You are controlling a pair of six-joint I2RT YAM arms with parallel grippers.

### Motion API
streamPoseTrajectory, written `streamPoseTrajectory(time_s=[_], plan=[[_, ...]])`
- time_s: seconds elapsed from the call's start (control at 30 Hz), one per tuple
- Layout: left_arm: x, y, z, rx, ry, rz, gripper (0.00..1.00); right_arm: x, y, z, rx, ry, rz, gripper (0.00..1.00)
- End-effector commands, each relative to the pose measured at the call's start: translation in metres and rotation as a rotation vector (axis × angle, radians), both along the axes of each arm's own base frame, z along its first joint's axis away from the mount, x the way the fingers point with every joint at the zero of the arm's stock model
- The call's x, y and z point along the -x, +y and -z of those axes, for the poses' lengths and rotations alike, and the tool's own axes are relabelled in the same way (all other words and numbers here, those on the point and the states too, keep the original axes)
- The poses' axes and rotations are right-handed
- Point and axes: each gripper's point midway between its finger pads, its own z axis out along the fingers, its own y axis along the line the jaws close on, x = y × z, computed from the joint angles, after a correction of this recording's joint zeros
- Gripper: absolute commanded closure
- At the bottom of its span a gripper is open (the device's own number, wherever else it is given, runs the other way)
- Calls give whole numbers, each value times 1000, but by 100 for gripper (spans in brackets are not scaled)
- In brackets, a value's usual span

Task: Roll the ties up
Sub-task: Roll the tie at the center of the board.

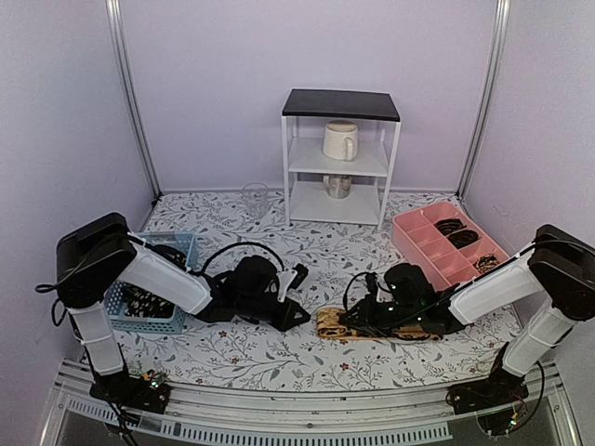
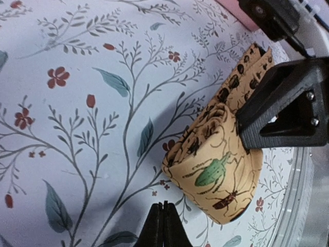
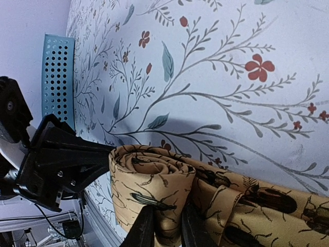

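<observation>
- Arms: two are seen, both reaching in to the middle of the floral-covered table [image 1: 279, 364].
- One left gripper [image 2: 163, 226] is seen with its fingers pressed together and nothing between them. It is held just beside the rolled end of the tie; whether it touches the fabric cannot be told.
- One right gripper [image 3: 164, 229] is seen with its two fingers closed on a fold of the roll, with tan fabric caught between them.
- One tan tie [image 2: 211, 164], printed with dark beetles and one green one, is laid on the table between the two grippers. One end is wound into a loose roll, while the rest is stretched flat toward the right arm.
- One blue basket [image 1: 149, 322] is placed at the left, by the left arm. Dark ties [image 1: 144, 302] are heaped inside, and their number cannot be counted.
- One pink tray [image 1: 414, 249] is set at the right. Three dark rolls [image 1: 465, 239] can be made out in it, each in its own compartment.
- One white shelf [image 1: 340, 104] with a black top is stood at the back. One cream mug [image 1: 339, 141] is kept on its middle level and one metal cup [image 1: 337, 186] on the level below.
- One clear glass [image 1: 255, 198] is stood on the table to the left of the shelf.
</observation>
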Motion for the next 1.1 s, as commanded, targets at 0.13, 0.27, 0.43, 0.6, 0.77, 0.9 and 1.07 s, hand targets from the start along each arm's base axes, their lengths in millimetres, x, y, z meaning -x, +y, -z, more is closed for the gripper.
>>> streamPoseTrajectory(time_s=[0.13, 0.27, 0.43, 0.6, 0.77, 0.9, 1.07], plan=[[19, -26, 1, 68, 33, 73, 100, 8, -17, 17, 52, 34, 30, 81], [20, -31, -5, 108, 34, 89, 100, 10, -18, 19, 57, 36, 24, 80], [22, -40, -11, 147, 39, 111, 100, 7, -19, 12, 50, 7, 25, 80], [23, -48, -18, 186, 51, 133, 100, 5, -29, 15, 66, -3, 43, 80], [21, -52, -26, 200, 47, 138, 100, 4, -29, 13, 63, -14, 30, 80], [20, -57, -33, 213, 44, 141, 100, 3, -27, 5, 51, -38, 22, 80], [19, -60, -36, 217, 45, 148, 100, 2, -27, 2, 47, -55, 13, 80]])
